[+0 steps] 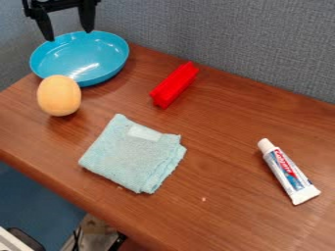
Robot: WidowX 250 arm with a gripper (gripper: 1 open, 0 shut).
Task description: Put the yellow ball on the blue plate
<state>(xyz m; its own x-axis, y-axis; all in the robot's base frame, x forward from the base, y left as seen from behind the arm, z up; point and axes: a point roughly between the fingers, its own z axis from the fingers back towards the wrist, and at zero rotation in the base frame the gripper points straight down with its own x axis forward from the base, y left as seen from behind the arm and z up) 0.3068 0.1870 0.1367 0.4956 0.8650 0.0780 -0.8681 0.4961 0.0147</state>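
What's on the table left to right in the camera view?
yellow ball → blue plate → teal cloth → red block → toothpaste tube

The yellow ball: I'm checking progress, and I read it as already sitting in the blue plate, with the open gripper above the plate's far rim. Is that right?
Not quite. The yellow ball is not in the blue plate; it rests on the wooden table just in front of it, as the camera view shows. The rest holds: the gripper is open above the plate's far rim.
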